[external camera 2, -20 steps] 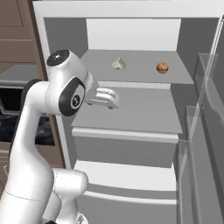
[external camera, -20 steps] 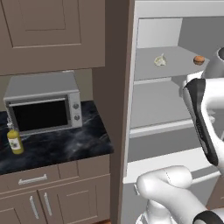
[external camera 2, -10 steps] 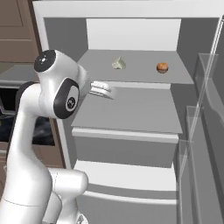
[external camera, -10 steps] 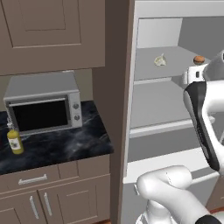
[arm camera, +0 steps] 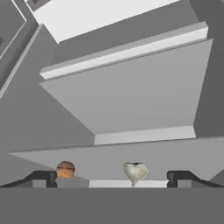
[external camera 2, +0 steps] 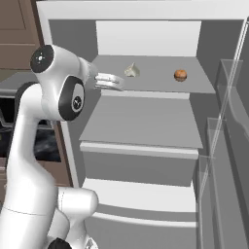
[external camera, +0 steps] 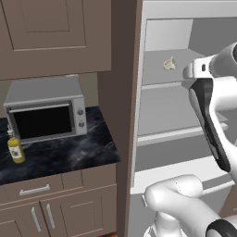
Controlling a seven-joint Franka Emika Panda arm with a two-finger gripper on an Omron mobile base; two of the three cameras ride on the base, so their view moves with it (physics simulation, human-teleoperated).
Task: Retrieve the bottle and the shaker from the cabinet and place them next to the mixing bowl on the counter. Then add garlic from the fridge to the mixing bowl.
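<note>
With its fingers spread wide and holding nothing, the gripper [external camera 2: 116,82] hovers at the front edge of the fridge's [external camera 2: 146,121] top shelf, near the garlic [external camera 2: 131,71]. Farther right lies a brown round item [external camera 2: 180,75]. At left, the bottle [external camera: 15,149] stands on the counter [external camera: 69,155].

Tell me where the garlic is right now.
The garlic sits on the fridge's top shelf, left of a small brown round item in the right base view, just ahead of the open gripper.
</note>
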